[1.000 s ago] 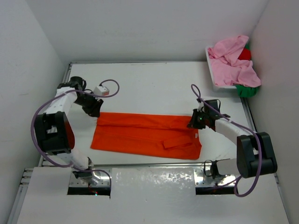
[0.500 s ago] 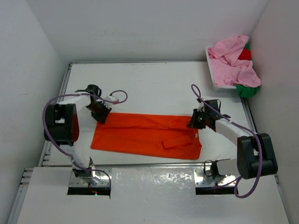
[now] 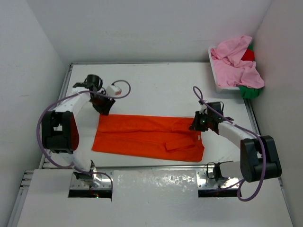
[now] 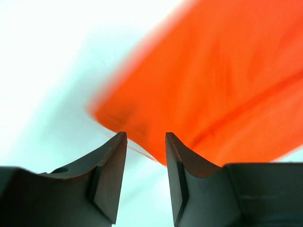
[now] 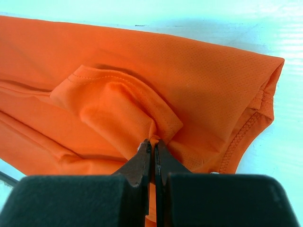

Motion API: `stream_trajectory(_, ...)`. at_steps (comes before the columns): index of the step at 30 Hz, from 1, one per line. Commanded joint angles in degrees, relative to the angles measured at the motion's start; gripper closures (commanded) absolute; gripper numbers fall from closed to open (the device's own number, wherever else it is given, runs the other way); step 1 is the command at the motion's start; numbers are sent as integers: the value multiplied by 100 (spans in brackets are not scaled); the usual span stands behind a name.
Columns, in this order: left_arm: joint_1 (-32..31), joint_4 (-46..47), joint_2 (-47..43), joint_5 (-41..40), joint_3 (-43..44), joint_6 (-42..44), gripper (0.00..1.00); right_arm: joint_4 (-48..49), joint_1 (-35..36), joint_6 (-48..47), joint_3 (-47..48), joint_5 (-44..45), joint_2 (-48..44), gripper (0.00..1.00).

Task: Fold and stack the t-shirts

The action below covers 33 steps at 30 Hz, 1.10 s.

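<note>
Lying over the basket [image 3: 213, 64]: pink shirt [image 3: 234, 64], red shirt [image 3: 247, 55], green shirt [image 3: 250, 91].

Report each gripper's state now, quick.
Left gripper: open, holding nothing.
Right gripper: closed on a fold of the plain orange cloth t-shirt.

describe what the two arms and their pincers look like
Both are built of white links with bulky black joint housings: left arm, right arm. A purple cable loops along each. The left pincer and right pincer have dark, matte, wedge-shaped fingers. No markings show.
</note>
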Motion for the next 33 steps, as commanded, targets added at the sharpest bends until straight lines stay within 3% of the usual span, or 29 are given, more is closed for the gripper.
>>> stream_trajectory(1,-527,348,-131,640,1157,-703,61,8,36,-236,-64,-31,-57,99)
stream_trajectory(5,-2062,594,542,920,2185,-1250,56,130,44,-88,-204,-127,-40,93)
stream_trajectory(6,-2337,595,737,991,2327,-1294,56,148,36,52,-231,-162,-40,87)
stream_trajectory(7,-2574,603,974,1027,2450,-1442,55,122,27,132,-231,-145,-66,67)
stream_trajectory(9,-3146,569,1590,1123,2872,-1575,56,17,-34,307,-257,-66,-206,55)
stream_trajectory(11,-3411,910,1959,1378,3031,-1978,56,87,-87,589,-336,39,-618,54)
stream_trajectory(16,-3762,1570,2530,1467,3338,-2727,55,209,-131,950,-530,233,-1120,63)
stream_trajectory(19,-3938,1763,2742,1606,3366,-2920,54,271,-131,1003,-547,321,-1068,67)
stream_trajectory(33,-4273,2264,3077,1924,3164,-3553,49,438,-131,748,-565,391,-523,64)
